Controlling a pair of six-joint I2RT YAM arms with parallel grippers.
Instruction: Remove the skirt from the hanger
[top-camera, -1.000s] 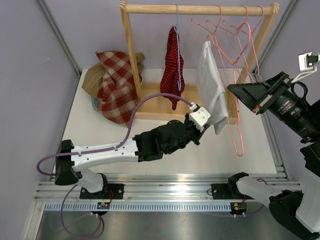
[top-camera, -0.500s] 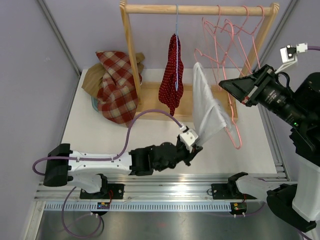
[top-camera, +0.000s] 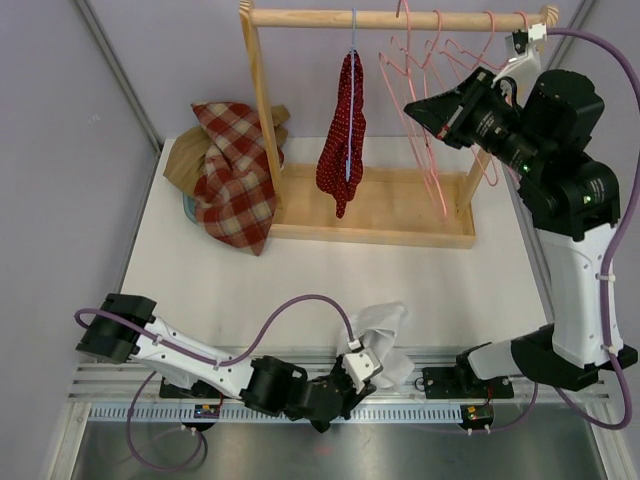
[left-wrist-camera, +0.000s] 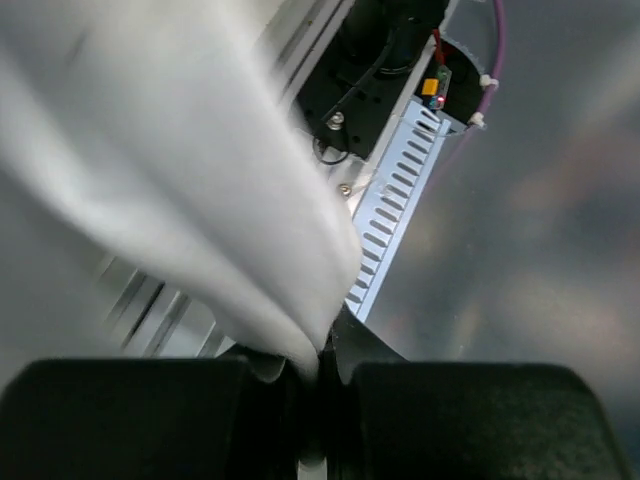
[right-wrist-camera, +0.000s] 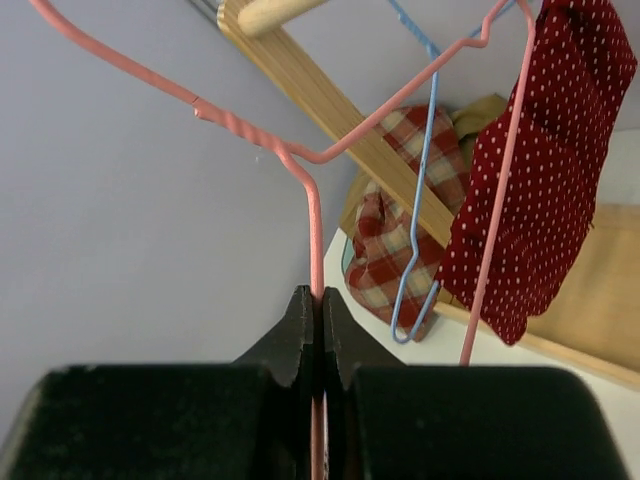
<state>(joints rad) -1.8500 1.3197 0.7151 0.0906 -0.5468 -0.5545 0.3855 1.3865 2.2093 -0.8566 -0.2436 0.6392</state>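
Since your left claw (left-wrist-camera: 318, 362) is pinched almost fully closed on a fold of the white skirt (top-camera: 385, 332), count that grip as good; cloth fills the left wrist view right down to the jaws. A second ago that claw was out by the wooden rack (top-camera: 400, 18) with the skirt draped on a hanger. Now the arm is folded back and the skirt sits bunched at the near edge of the table (top-camera: 300, 275), just beside the arm bases and well apart from the rack.

Your right claw (right-wrist-camera: 318, 305) is clamped tight on the wire of a pink hanger (top-camera: 428, 150). It has moved back at about the same height to just below the rack's rail, and the hanger now hangs bare from it among the other pink ones. The red dotted garment (top-camera: 343, 140) on the blue hanger and the plaid cloth (top-camera: 235, 170) at far left haven't moved.

My read: skirt and hanger are separated, so the main step looks done. What's probably left is dropping the skirt and letting go of the hanger.
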